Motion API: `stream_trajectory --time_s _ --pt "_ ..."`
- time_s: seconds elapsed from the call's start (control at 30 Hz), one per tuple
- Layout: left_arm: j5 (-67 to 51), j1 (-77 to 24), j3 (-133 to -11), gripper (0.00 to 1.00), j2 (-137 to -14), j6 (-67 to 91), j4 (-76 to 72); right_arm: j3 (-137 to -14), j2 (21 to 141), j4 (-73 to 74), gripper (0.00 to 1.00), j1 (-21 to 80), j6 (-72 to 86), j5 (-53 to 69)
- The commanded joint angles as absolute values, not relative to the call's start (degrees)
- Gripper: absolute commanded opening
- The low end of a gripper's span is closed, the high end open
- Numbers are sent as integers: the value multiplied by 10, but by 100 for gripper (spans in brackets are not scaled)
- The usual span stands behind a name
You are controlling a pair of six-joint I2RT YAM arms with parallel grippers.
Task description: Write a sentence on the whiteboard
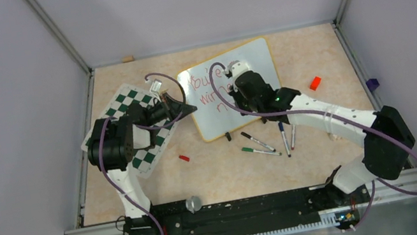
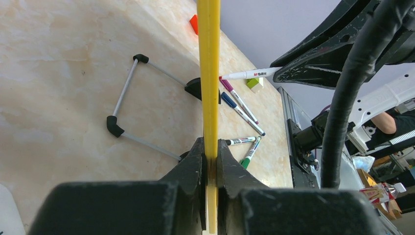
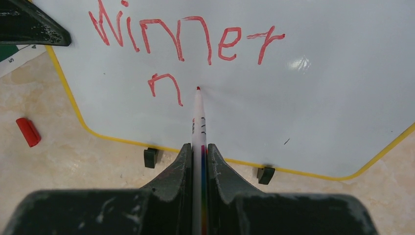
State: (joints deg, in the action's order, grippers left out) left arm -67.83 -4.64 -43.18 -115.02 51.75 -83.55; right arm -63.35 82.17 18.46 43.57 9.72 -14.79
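Glossy white, yellow-framed whiteboard [image 1: 258, 63] mid-table, red writing on it.
Its yellow edge is clamped in left gripper [image 2: 209, 149]; right gripper [image 3: 198, 147] pinches white red-tipped marker [image 3: 197, 115], tip touching board by red "n".

Left gripper [image 2: 209, 147] pinches the whiteboard [image 2: 209, 73] edge, arm folded. Right gripper [image 3: 199, 147] clamps a marker [image 3: 197, 112], arm stretched forward.

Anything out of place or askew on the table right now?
Nothing damaged. The glossy white whiteboard with yellow frame sits skewed to the table edges, its edge clamped by the left gripper. Four loose markers are scattered by its near edge, and a small red cap lies alone on the table.
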Motion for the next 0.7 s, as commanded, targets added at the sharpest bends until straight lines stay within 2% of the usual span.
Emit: stream_trajectory --time_s 0.0,0.67 --pt "-674 -42 -443 0 -1135 495 -878 -666 831 166 0 427 103 -159" --pt "-672 -42 -443 0 -1133 493 -876 -653 832 158 0 425 104 -123"
